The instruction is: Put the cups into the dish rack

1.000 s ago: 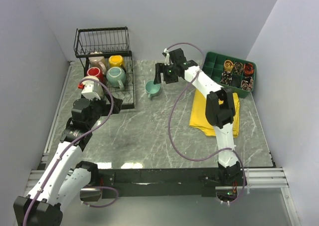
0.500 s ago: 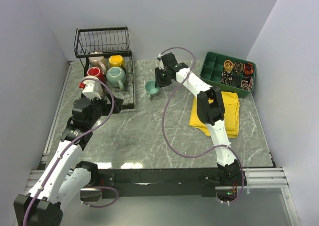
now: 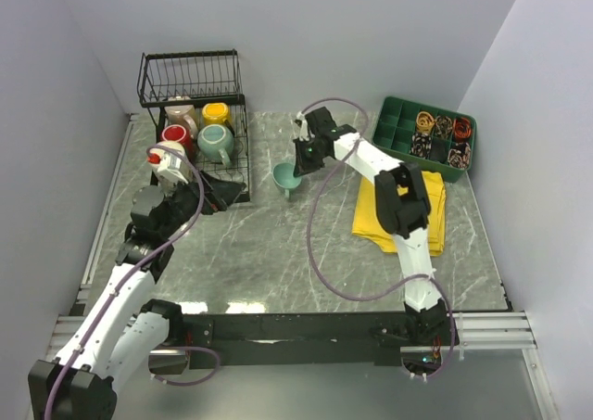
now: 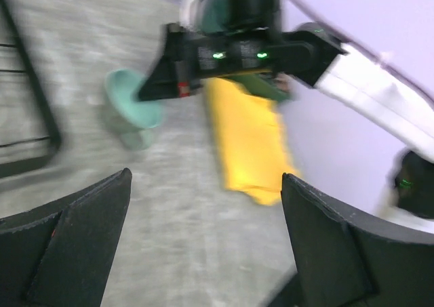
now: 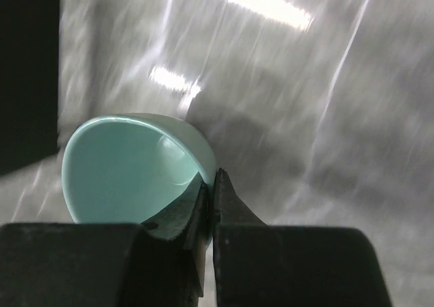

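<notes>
1. Teal and tilted, the cup (image 3: 287,180) sits at three o'clock from the dish rack (image 3: 190,79), under the right gripper (image 3: 297,167).
2. Left gripper (image 4: 203,246) is spread wide and empty, with the cup at three o'clock.
3. Right fingertips (image 5: 234,212) pinch the cup's rim at its three o'clock.

Grey marbled table (image 3: 278,253) with a black wire dish rack (image 3: 190,77) at its far left corner, a green compartment tray (image 3: 397,116) at its far right corner, and a yellow cloth (image 3: 367,218) near the right edge.
</notes>
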Action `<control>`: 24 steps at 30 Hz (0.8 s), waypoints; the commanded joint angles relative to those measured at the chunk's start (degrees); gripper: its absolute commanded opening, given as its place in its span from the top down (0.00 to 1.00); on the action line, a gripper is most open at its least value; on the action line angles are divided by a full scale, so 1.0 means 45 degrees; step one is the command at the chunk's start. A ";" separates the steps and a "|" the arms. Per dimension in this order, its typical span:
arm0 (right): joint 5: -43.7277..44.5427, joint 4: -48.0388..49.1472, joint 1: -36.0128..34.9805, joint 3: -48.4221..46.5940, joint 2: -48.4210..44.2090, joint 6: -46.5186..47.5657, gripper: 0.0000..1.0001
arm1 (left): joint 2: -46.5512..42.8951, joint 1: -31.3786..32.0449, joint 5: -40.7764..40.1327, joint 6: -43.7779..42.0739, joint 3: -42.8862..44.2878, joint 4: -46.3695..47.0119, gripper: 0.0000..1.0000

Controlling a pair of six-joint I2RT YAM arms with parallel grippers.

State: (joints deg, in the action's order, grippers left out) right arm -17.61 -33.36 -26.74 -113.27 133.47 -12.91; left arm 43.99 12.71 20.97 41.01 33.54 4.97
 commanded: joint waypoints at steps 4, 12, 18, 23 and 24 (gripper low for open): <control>-0.3695 0.2588 0.1388 0.3623 -0.6252 -0.0158 1.00 | 0.0751 -0.0051 0.4027 0.6129 -0.1456 0.6837 0.03; -0.7881 0.5652 0.2427 0.5268 -0.9325 -0.2089 1.00 | 0.2838 0.1447 0.4949 0.8190 -0.0232 1.0515 0.02; -1.0343 1.2696 0.2408 0.7415 -1.0850 -0.7006 1.00 | 0.4480 0.3773 0.4053 0.7976 0.1683 1.1706 0.01; -1.0561 1.9899 0.2408 0.9330 -1.0793 -1.2726 1.00 | 0.4990 0.4421 0.3348 0.7254 0.2487 1.1767 0.01; -1.0483 2.0262 0.2408 0.9467 -1.0793 -1.3047 1.00 | 0.5107 0.4518 0.3270 0.7118 0.2701 1.1573 0.01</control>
State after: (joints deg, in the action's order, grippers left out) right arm -61.78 28.67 -16.12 -73.32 85.71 -49.93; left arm 65.93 31.68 38.37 75.66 41.80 53.34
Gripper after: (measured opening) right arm 0.042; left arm 0.987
